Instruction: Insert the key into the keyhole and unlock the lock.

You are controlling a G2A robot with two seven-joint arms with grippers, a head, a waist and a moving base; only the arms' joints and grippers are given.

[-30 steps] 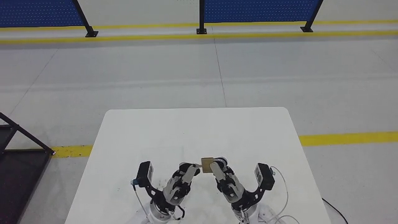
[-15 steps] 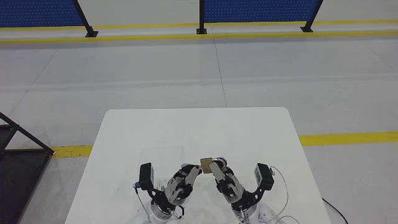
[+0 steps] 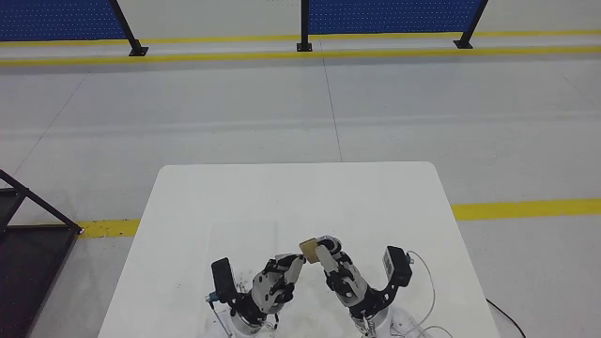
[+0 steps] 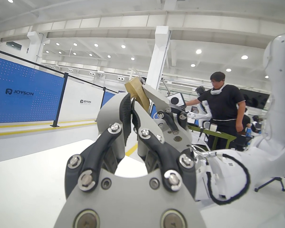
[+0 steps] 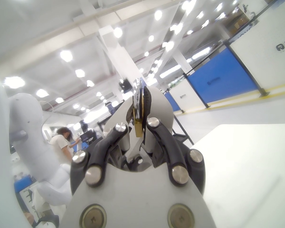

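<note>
The left gripper [image 4: 132, 105] is closed narrow on a small metal part, judged to be the key [image 4: 132, 100], pinched at the very fingertips. The lock [image 4: 135, 90], a brass padlock, is held above the table [image 3: 282, 197], touching those fingertips just beyond them, and is clamped between the fingers of the right gripper [image 5: 139, 106]. Handling, as judged: the lock is rated heavy for its size, rigid and slippery, best taken across its flat faces; the key is rated thin, stiff, easily skewed, best pinched by the bow.
</note>
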